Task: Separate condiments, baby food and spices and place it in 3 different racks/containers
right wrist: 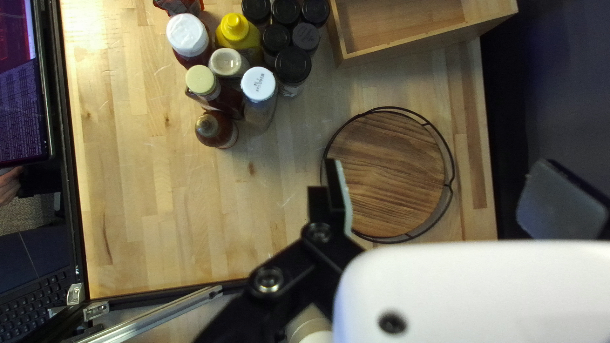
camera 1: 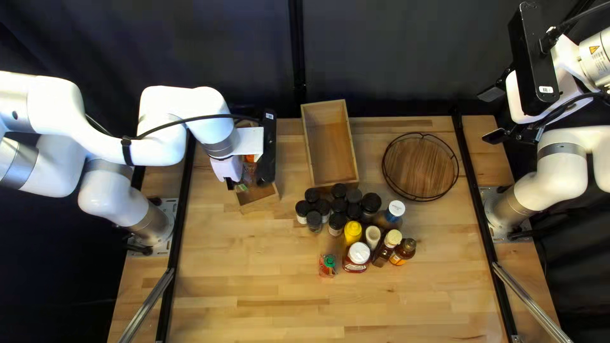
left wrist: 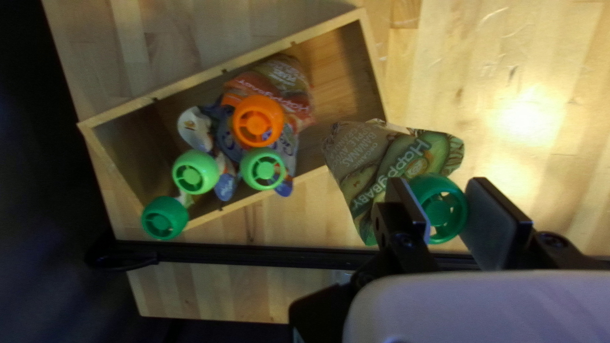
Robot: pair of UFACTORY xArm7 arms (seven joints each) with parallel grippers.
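Green-capped pouch (left wrist: 394, 159) hangs gripped in the left fingers (left wrist: 492, 222); right fingers (right wrist: 562, 203) spread wide. Four pouches (left wrist: 257, 122) boxed; red pouch (camera 1: 327, 269), spices (camera 1: 338, 205), condiments (camera 1: 352, 230) remain.

Wooden boxes (camera 1: 330, 143) numbered two, round wire-rimmed tray (camera 1: 420, 168) one. Capped pouches (left wrist: 397, 165) totalled six: one with orange cap, two with light green, three with darker green. Black-lidded jars (camera 1: 371, 202) came to ten. White-lidded containers (right wrist: 258, 95) numbered two, cream-lidded bottles (right wrist: 202, 79) two, yellow bottle (right wrist: 238, 32) one, amber bottle (right wrist: 217, 132) one. Past surface (right wrist: 159, 209), one screen (right wrist: 22, 95), one keyboard (right wrist: 38, 311), one hand (right wrist: 7, 185) showed.
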